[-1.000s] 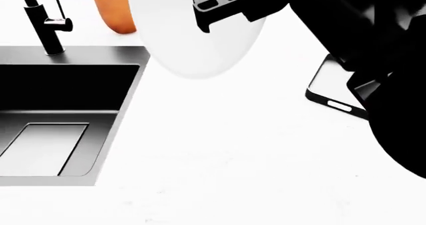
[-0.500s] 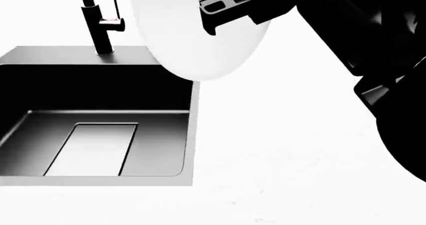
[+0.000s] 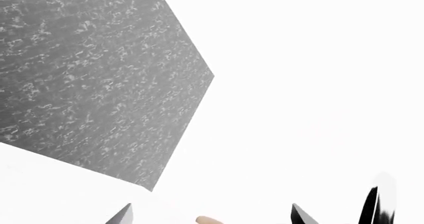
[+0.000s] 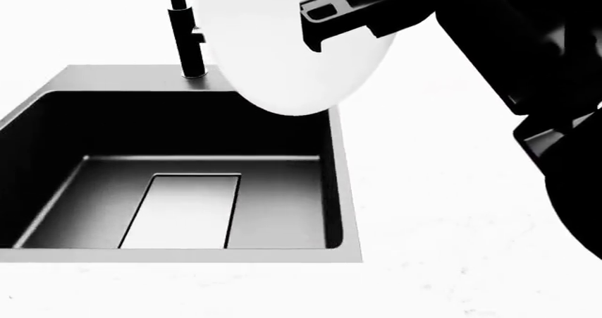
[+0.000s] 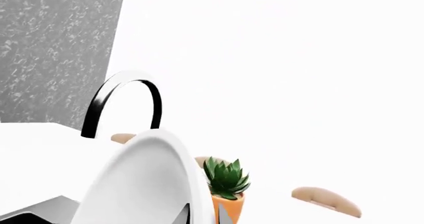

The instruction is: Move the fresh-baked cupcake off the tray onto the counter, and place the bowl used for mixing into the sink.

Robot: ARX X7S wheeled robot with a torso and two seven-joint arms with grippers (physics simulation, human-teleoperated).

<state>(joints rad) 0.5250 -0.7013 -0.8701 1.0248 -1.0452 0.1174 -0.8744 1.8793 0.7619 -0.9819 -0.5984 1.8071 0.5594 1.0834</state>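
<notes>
My right gripper (image 4: 311,26) is shut on the rim of the large white bowl (image 4: 282,46) and holds it tilted on edge in the air, above the back right corner of the black sink (image 4: 113,131). In the right wrist view the bowl's rim (image 5: 149,184) sits between the fingertips (image 5: 223,215) of the right gripper (image 5: 204,215). The white counter (image 4: 442,212) lies to the right of the sink. My left gripper (image 3: 212,218) is open and empty, seen only in its wrist view. The tray and the cupcake are out of view.
The tall black faucet (image 4: 183,36) stands at the sink's back edge, just left of the bowl; its arc shows in the right wrist view (image 5: 126,97). A potted green plant (image 5: 227,184) in an orange pot stands beyond the bowl. A grey speckled wall (image 3: 86,80) faces the left wrist.
The head view has shifted left, so the sink now fills its left and middle. The bowl, still gripped, now hangs over the sink's back corner. The tray and plant left the head view.
</notes>
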